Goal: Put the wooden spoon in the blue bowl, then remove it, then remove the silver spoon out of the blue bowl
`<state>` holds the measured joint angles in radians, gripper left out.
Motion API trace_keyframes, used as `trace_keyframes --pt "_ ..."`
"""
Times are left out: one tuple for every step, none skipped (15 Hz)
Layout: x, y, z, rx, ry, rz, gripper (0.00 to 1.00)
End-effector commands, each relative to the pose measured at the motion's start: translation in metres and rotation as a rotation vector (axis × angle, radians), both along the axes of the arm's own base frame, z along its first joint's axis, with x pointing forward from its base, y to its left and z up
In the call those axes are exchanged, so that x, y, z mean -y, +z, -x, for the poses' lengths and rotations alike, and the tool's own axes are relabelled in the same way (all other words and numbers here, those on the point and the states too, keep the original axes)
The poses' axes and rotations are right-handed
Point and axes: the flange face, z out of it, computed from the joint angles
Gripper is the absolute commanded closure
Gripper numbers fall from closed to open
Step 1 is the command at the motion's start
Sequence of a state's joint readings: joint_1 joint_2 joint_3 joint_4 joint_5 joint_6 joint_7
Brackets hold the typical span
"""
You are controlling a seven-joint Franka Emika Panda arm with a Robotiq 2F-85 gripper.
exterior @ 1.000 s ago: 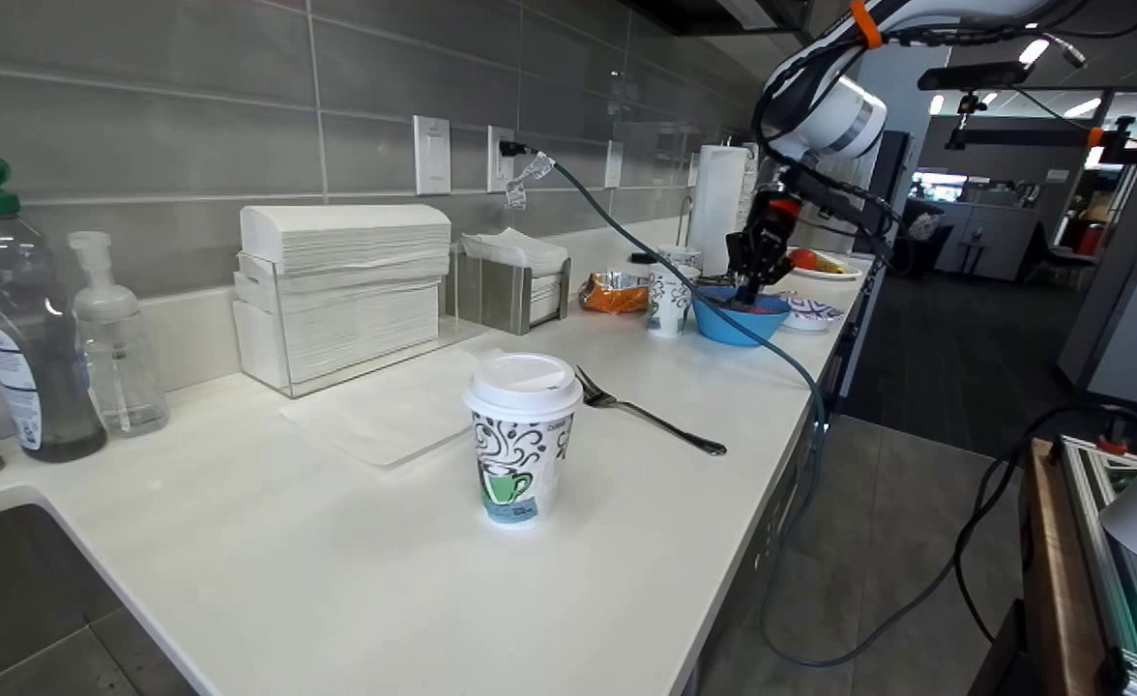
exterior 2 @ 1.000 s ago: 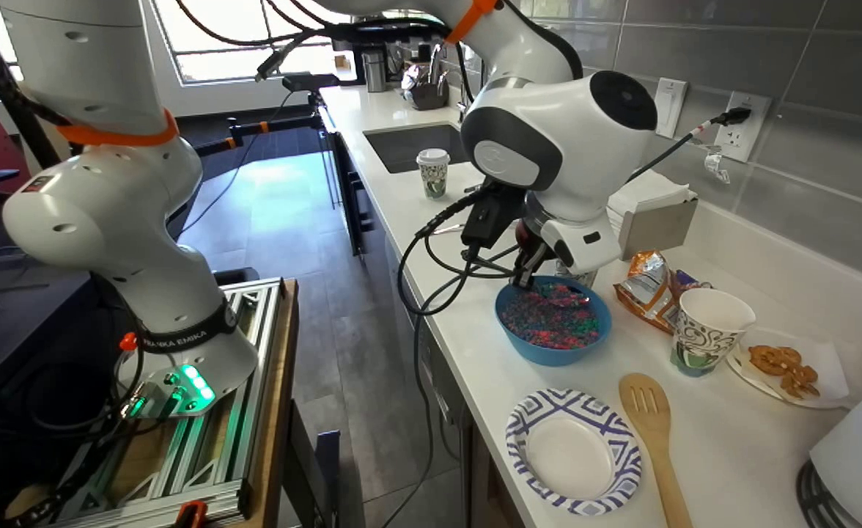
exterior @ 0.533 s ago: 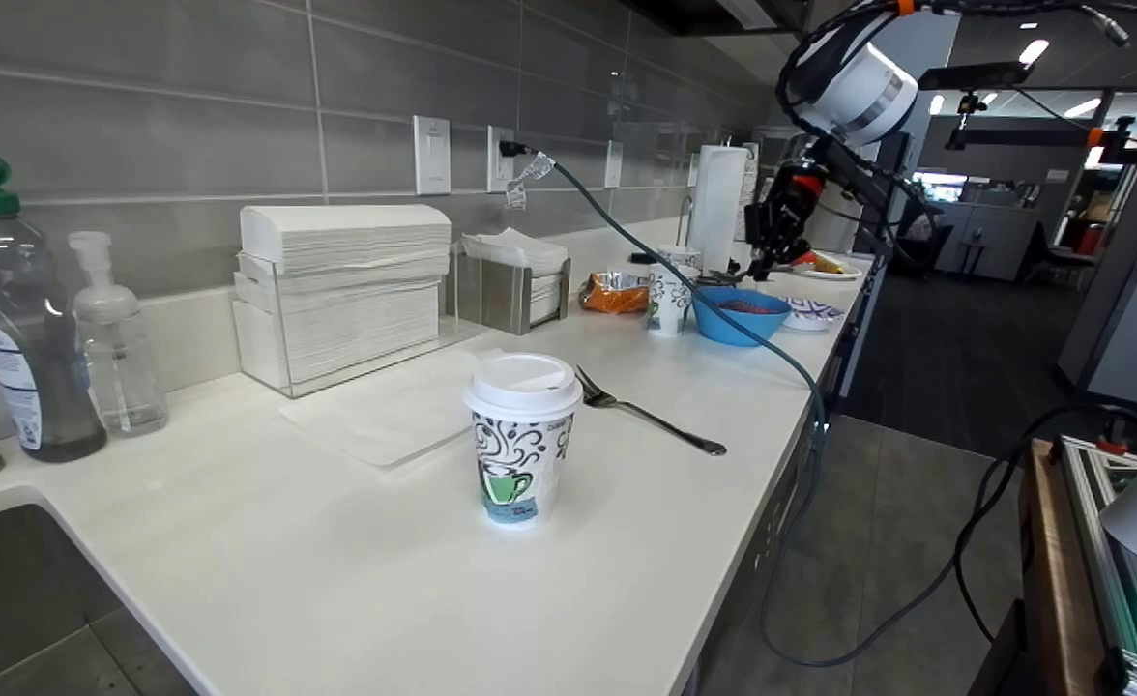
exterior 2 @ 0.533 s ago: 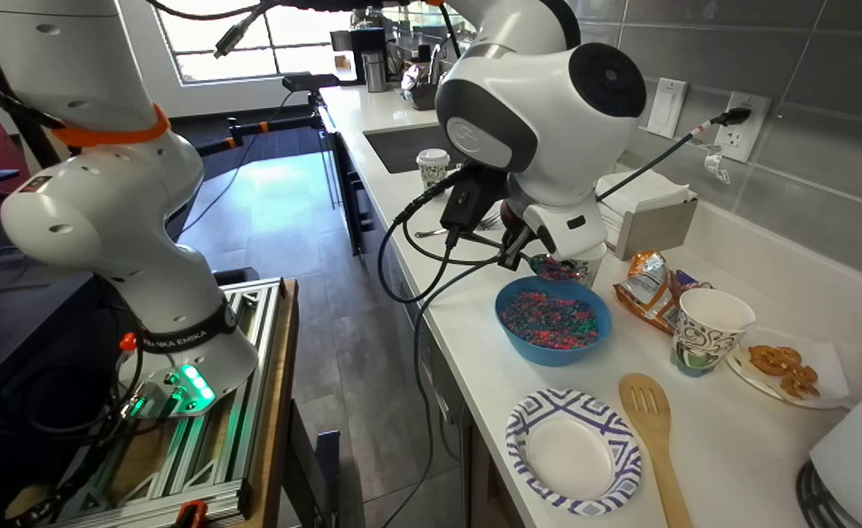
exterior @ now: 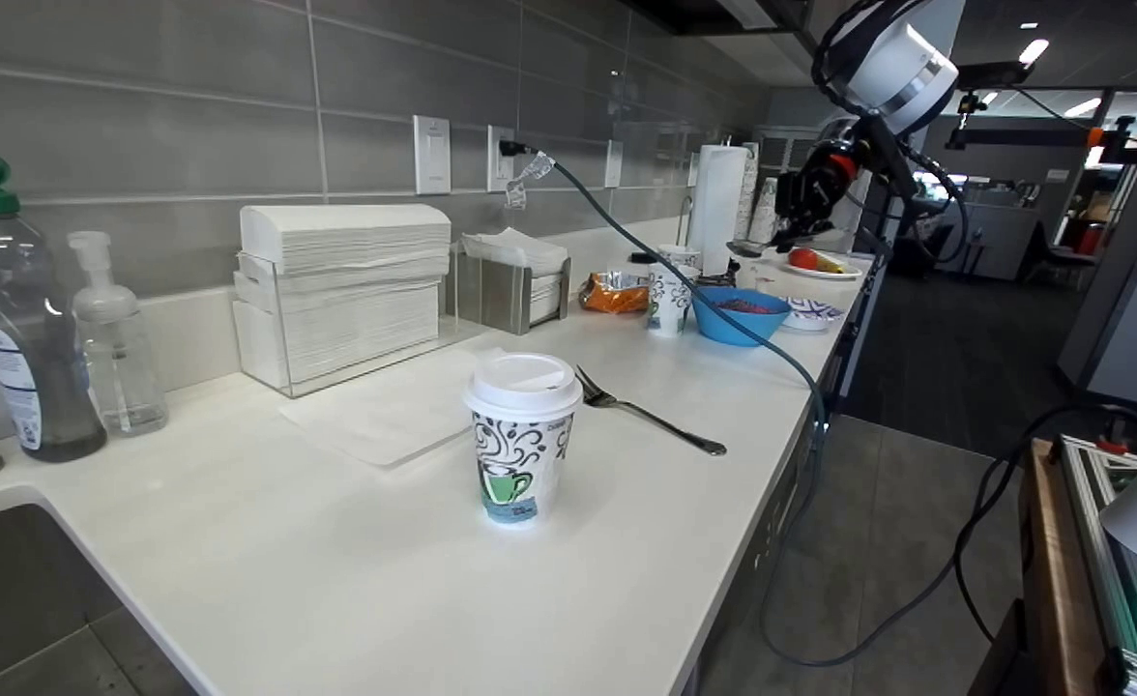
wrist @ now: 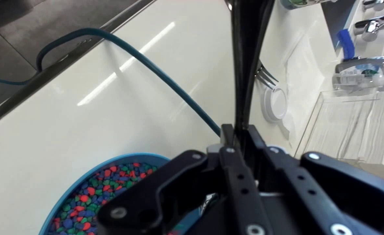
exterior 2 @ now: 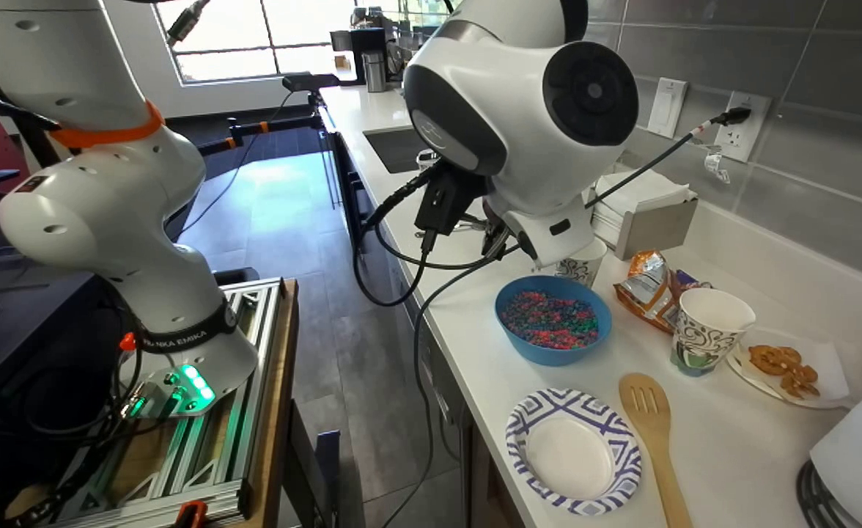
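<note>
The slotted wooden spoon [exterior 2: 656,440] lies near the part-filled blue bowl [exterior 2: 553,356], silver spoon [exterior: 747,248] held aloft

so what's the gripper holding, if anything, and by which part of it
The silver spoon. The gripper has it partway along the handle.

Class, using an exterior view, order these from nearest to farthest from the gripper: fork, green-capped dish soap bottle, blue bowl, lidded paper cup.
1. Blue bowl: far along the counter, near its front edge.
2. Fork: mid-picture, to the lower left of the bowl.
3. Lidded paper cup: left of the fork.
4. Green-capped dish soap bottle: far left of the picture.
</note>
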<state>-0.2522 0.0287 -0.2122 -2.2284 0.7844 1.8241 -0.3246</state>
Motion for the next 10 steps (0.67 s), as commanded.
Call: trace_keyframes --pt "0.012 0.001 0.014 0.053 -0.004 -0.088 0.97" --pt "0.016 0.000 0.015 0.066 -0.009 -0.104 0.97" --pt "0.019 -0.001 0.016 0.076 -0.012 -0.114 0.97" --pt "0.021 -0.002 0.017 0.081 -0.014 -0.127 0.97" --pt "0.023 -0.004 0.018 0.089 -0.015 -0.137 0.97" --pt "0.024 -0.005 0.019 0.103 -0.012 -0.153 0.97" --pt "0.025 -0.006 0.019 0.115 -0.012 -0.166 0.97" --pt "0.024 -0.006 0.020 0.125 -0.007 -0.182 0.97" --pt "0.025 -0.007 0.020 0.135 -0.004 -0.191 0.97" --pt "0.025 -0.007 0.021 0.145 -0.001 -0.203 0.97"
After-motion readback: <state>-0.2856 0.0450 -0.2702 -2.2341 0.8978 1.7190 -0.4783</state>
